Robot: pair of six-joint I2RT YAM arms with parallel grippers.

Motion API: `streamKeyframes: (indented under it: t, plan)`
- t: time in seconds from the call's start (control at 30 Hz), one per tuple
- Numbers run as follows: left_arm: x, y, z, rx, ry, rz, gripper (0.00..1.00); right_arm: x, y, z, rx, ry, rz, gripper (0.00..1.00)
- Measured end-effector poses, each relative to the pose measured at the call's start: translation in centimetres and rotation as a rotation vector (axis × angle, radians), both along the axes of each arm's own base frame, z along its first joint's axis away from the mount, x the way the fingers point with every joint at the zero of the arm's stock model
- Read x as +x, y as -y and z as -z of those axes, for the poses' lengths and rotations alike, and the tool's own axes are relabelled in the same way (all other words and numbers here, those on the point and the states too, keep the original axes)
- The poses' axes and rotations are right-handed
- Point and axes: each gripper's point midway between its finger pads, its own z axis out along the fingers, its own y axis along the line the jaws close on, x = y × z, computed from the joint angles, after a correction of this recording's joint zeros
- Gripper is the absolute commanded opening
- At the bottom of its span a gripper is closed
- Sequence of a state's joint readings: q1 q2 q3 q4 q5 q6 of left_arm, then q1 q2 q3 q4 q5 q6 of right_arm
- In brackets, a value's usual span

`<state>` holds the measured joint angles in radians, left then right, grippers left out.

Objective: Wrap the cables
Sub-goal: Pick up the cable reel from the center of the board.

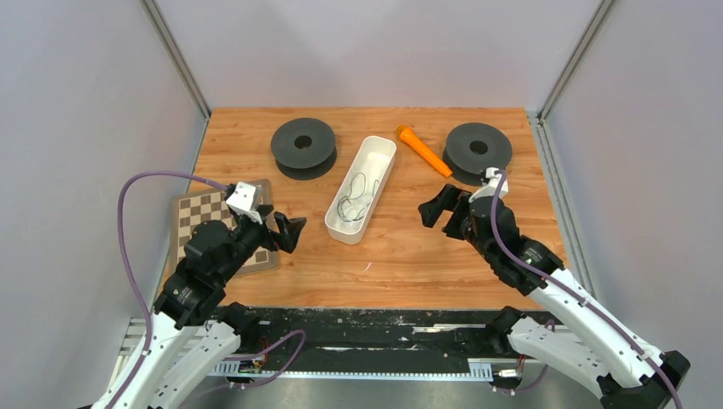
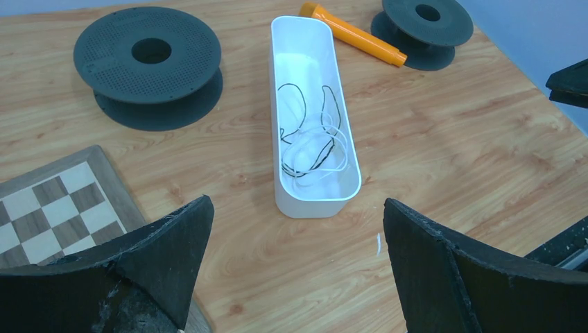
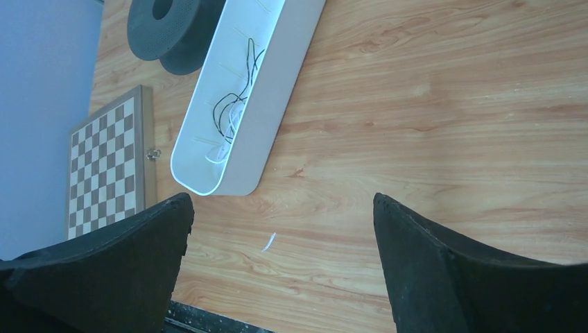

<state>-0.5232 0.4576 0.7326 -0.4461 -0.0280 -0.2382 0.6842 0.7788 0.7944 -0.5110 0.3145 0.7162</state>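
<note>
The left hand and right hand both hover spread wide, holding nothing. Just ahead of the left hand, between the two, a long white plastic tray rests on the wooden surface. The thin dark and whitish cables lie tangled in its nearer end. They look featherlight, limp and snag-prone, so a raised loop seems the best place to pinch

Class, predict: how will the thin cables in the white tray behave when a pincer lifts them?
The cables lie in loose loops, so they will probably droop limply. Dark and whitish strands overlap; lifting one may drag the other.
</note>
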Motion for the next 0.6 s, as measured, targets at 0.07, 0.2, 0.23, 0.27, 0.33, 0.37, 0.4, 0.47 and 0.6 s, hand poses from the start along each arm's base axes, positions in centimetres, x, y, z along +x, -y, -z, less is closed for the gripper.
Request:
streamKeyframes:
  t: [0.07, 0.2, 0.23, 0.27, 0.33, 0.37, 0.4, 0.47, 0.6]
  plan:
    - [0.0, 0.0, 0.0, 0.001, -0.001, 0.000, 1.00, 0.2, -0.1, 0.2, -0.006, -0.008, 0.001, 1.00]
    - [0.1, 0.0, 0.1, 0.001, -0.003, -0.001, 1.00, 0.8, -0.2, 0.2, -0.011, 0.002, 0.018, 1.00]
    - [0.1, 0.0, 0.1, 0.001, -0.004, -0.001, 1.00, 1.1, -0.2, 0.1, -0.015, 0.009, 0.022, 1.00]
    - [0.1, 0.0, 0.1, 0.001, -0.004, -0.001, 1.00, 1.4, -0.2, 0.1, -0.031, 0.024, 0.025, 1.00]
    - [0.1, 0.0, 0.1, 0.001, -0.004, -0.001, 1.00, 2.5, -0.3, -0.2, -0.080, 0.070, 0.019, 1.00]
    - [0.0, 0.0, 0.1, 0.001, -0.004, 0.000, 1.00, 2.7, -0.3, -0.3, -0.089, 0.078, 0.018, 1.00]
    - [0.0, 0.0, 0.1, 0.000, -0.004, 0.000, 1.00, 3.2, -0.2, -0.4, -0.121, 0.102, 0.019, 1.00]
    - [0.0, 0.0, 0.1, 0.000, -0.004, 0.000, 1.00, 4.4, 0.1, -0.7, -0.155, 0.136, 0.025, 1.00]
    - [0.0, 0.1, 0.1, -0.001, -0.005, 0.003, 1.00, 8.0, 3.1, -0.8, -0.162, 0.159, 0.097, 0.96]
